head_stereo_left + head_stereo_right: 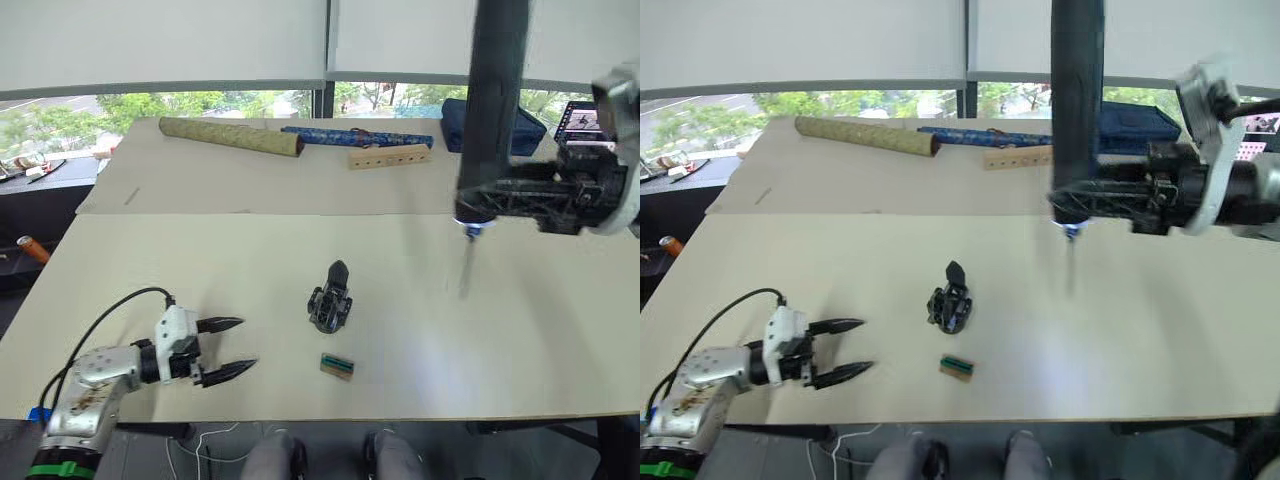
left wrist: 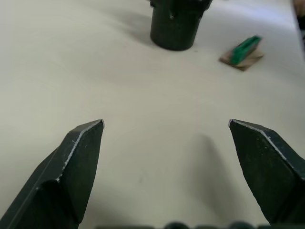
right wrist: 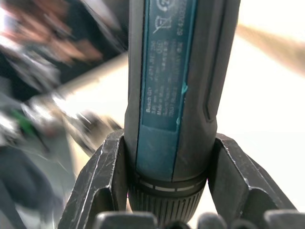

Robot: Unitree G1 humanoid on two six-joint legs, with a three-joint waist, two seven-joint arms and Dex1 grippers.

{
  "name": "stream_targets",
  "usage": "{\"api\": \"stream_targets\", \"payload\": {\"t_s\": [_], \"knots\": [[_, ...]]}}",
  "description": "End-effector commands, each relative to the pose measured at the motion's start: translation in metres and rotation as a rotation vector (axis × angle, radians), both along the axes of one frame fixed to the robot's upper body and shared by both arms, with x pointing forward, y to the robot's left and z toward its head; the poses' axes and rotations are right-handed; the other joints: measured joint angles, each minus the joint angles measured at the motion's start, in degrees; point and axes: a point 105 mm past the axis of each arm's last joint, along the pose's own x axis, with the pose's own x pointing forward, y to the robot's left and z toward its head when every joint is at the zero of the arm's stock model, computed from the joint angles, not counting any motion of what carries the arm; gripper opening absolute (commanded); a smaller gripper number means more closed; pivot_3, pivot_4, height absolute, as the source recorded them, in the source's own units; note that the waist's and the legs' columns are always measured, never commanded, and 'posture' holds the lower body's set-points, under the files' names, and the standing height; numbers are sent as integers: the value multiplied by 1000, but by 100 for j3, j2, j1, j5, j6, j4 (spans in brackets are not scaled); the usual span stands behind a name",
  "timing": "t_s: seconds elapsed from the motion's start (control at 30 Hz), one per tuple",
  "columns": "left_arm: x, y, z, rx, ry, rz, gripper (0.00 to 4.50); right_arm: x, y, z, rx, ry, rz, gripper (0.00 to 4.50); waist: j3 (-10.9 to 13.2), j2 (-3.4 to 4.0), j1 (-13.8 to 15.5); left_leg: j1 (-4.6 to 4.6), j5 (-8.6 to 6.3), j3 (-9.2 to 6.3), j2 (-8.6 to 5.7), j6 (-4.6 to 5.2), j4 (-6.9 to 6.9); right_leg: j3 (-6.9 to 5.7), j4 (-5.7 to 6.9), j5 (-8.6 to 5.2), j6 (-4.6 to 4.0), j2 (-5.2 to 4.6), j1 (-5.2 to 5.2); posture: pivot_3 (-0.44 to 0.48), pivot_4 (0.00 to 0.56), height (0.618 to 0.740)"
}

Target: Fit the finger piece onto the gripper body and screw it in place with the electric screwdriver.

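Right wrist: electric screwdriver (image 3: 176, 95) (clamped upright)

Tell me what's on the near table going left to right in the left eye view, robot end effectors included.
left end effector → gripper body → small tan-and-green block → electric screwdriver, held upright above the table → right end effector gripping it.

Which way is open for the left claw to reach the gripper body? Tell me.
Probably straight ahead: the left claw is open and empty, low over the table, pointing toward the gripper body, with only bare tabletop between them.
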Motion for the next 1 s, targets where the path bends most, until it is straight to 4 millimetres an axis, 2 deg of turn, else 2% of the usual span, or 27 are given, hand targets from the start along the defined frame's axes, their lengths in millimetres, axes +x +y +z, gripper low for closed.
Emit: {"api": "stream_targets", "payload": {"t_s": [0.03,0.1,0.17,0.33,0.53,0.7,0.77,0.9,1.0], "knots": [[-7,4,27,-21,-67,-56,4439,4,-35,-36,-185,178,-104,1939,0,0,-11,-17,-1,7,-2,2,6,1,1,2,2,-1,-5,0,150,740],[-12,7,36,-26,-76,-63,4439,13,-65,-69,-360,263,-207,1939,1,1,-46,-26,-1,29,-7,5,7,12,8,6,10,-3,-7,0,150,740],[-14,7,42,-31,-81,-60,4439,19,-85,-88,-488,299,-250,1939,4,3,-86,-26,0,40,-6,5,9,8,7,6,12,2,-9,0,150,740],[-12,6,45,-24,-103,-19,4439,38,-102,-119,-626,340,-256,1939,23,28,-138,-21,9,81,4,-9,8,21,19,8,23,24,-20,0,150,740],[-8,18,48,15,-95,22,4439,46,-119,-142,-705,369,-248,1939,26,32,-100,-12,23,96,13,-32,1,21,26,6,24,42,-24,0,150,740],[-6,19,52,14,-81,40,4439,48,-123,-148,-707,380,-223,1939,26,32,-100,-10,24,101,10,-31,7,22,21,5,27,42,-13,0,150,740],[-7,19,51,14,-65,46,4500,52,-125,-146,-688,364,-243,3002,26,31,-105,-8,24,101,11,-31,7,22,20,5,27,42,-11,0,150,740],[-13,21,53,0,0,60,4500,58,-129,-132,-630,323,-300,4384,26,31,-117,0,25,102,12,-33,6,23,25,5,27,43,-8,0,150,740],[-13,27,53,27,-31,88,4500,55,-133,-120,-622,287,-295,4480,26,32,-107,4,26,101,12,-35,4,23,27,4,27,43,-8,0,150,740]]}}
